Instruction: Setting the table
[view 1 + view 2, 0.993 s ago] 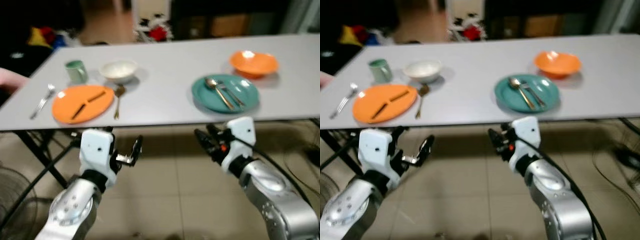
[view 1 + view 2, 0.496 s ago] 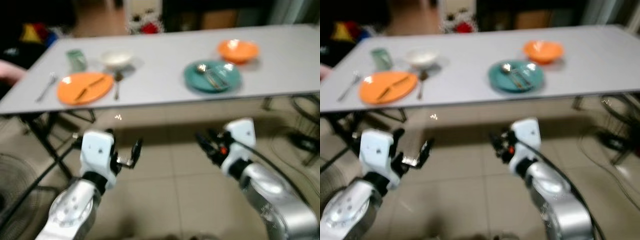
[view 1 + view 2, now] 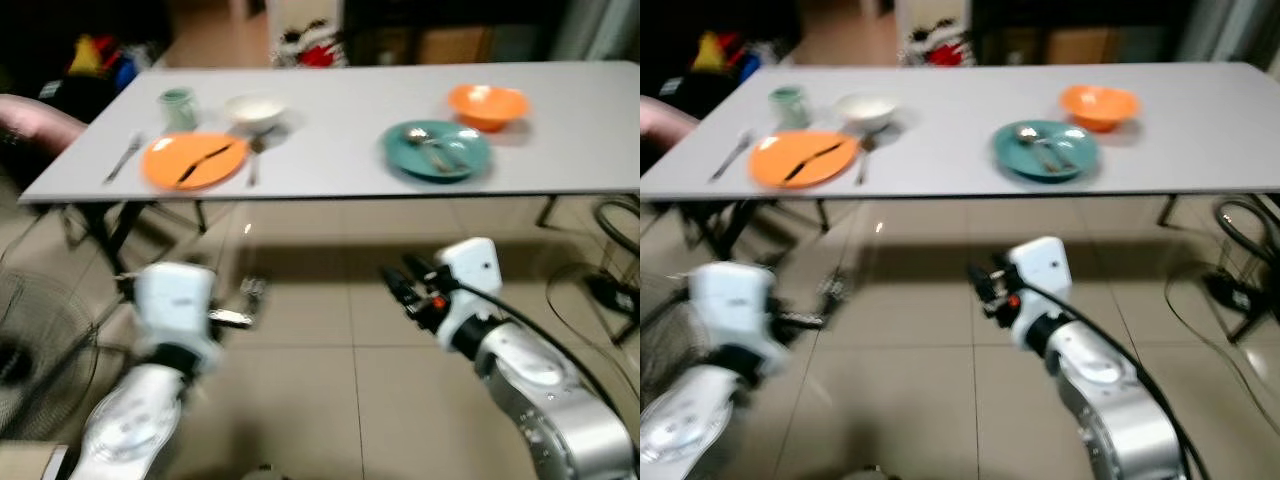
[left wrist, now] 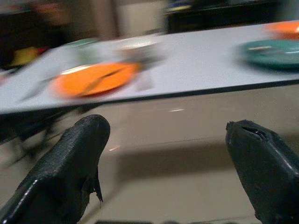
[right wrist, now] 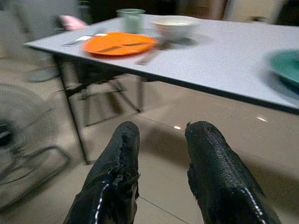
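Worktop (image 3: 330,120): grey, long, seen ahead of the robot beyond a stretch of tiled floor (image 3: 330,340).
Left setting: an orange plate (image 3: 193,161) is laid near the front edge, with dark sticks across it; a fork (image 3: 122,158) is placed just beside it on the outer side, a spoon (image 3: 254,160) on the inner side.
Behind the plate: a green cup (image 3: 177,103) and a white bowl (image 3: 254,108) are set side by side.
Right setting: a teal plate (image 3: 436,151) is laid with cutlery (image 3: 432,145) resting on it; an orange bowl (image 3: 487,103) is placed just behind it.
Left hand (image 4: 173,168): held high over the floor, short of the worktop; its fingers (image 4: 70,168) are spread wide, nothing between them. It is blurred in the head views.
Right hand (image 5: 159,182): held high over the floor, short of the worktop; its fingers (image 5: 114,179) are parted by a narrow gap, nothing between them.
Fan (image 5: 23,140): stood on the floor by the worktop's leg at the left end.
Pink object (image 3: 40,112): seen past the left end; what it is cannot be told.
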{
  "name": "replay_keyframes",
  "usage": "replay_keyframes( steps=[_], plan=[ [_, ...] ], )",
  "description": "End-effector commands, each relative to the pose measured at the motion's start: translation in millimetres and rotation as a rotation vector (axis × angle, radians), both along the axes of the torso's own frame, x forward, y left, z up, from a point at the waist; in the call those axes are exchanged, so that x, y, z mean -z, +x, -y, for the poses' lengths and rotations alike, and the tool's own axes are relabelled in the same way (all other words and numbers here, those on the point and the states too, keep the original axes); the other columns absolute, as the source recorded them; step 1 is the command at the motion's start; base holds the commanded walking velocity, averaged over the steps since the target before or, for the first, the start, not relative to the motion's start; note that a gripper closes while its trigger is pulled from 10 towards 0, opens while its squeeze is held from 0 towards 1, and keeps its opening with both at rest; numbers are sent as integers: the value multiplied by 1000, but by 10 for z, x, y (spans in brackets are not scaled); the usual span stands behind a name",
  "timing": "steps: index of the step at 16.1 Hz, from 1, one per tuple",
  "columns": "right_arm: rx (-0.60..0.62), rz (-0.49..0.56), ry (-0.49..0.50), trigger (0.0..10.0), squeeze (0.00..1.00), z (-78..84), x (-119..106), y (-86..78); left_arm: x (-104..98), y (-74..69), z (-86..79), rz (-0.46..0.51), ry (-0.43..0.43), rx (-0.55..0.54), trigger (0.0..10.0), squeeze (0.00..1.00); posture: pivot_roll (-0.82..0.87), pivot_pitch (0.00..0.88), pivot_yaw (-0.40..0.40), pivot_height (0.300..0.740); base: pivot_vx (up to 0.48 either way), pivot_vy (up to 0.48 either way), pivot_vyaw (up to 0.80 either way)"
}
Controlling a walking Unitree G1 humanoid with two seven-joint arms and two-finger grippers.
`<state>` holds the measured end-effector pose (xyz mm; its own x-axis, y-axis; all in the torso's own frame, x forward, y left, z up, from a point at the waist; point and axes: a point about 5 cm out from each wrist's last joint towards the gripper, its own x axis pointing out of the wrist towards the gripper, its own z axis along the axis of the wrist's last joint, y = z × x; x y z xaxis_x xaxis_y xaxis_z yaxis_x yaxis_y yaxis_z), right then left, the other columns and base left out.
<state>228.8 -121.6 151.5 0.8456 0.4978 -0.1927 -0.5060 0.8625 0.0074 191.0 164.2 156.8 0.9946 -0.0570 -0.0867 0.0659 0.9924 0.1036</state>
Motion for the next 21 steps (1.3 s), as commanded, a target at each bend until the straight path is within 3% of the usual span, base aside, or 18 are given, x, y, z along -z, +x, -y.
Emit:
replay_keyframes(
  steps=[1, 8, 21],
  plan=[
    [-17, 13, -2, 10000, 0, -23, -9, 20, -1, -11, -74, 13, 14, -54, 10000, 0, -34, 0, 45, 740, 0, 0, 800],
    [-48, 20, -14, 10000, 0, -43, 41, 21, 32, -79, -50, 3, 39, -33, 10000, 0, -29, 0, 39, 740, 0, 0, 800],
    [-81, 14, 6, 10000, 0, -101, 123, 7, 64, -81, -5, -9, 66, -21, 10000, 0, -7, 0, 26, 740, 0, 0, 800]
  ],
)
